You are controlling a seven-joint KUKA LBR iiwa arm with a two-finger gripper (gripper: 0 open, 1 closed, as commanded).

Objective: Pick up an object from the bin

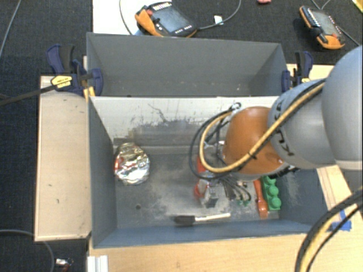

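gripper (211,196) low in right half of bin (103,174), by small red thing (199,189) | grip state – cannot tell, tucked under orange cover (249,137) | black-tipped white stick (203,218) just in front | foil ball (131,163) well apart

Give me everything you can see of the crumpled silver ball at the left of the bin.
The foil ball is a crumpled, roughly round lump of shiny silver material, seemingly aluminium foil, whose creases catch reddish glints. It looks whole and sits by itself on the floor of the bin, at the left, near the foot of the back slope. It is at or just short of the left wall; I cannot tell which. Nothing else lies on or against it.
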